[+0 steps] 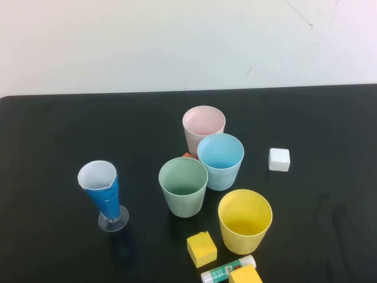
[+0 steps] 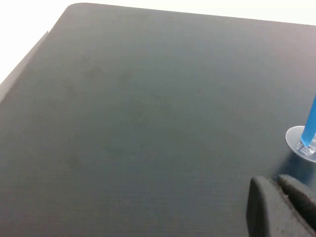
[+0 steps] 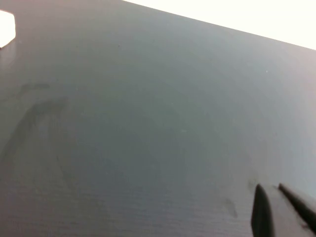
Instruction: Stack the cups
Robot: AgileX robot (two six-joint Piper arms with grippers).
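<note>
Four tapered cups stand upright and apart in the middle of the black table [image 1: 53, 135] in the high view: pink [image 1: 203, 125] at the back, light blue [image 1: 220, 156] just in front of it, light green [image 1: 183, 183] front left, yellow [image 1: 245, 217] front right. All are empty and none is nested. Neither arm shows in the high view. My left gripper [image 2: 276, 180] is shut and empty over bare table, near the cone cup's clear base [image 2: 303, 143]. My right gripper [image 3: 270, 186] is shut and empty over bare table.
A blue-and-white cone cup [image 1: 103, 191] on a clear stem stands at the left. A white cube [image 1: 279, 160] lies right of the blue cup and shows in the right wrist view [image 3: 6, 28]. A yellow block [image 1: 201, 248], a glue stick [image 1: 227, 270] and another yellow block [image 1: 245, 275] lie at the front edge. A small orange piece [image 1: 188, 155] lies between the cups.
</note>
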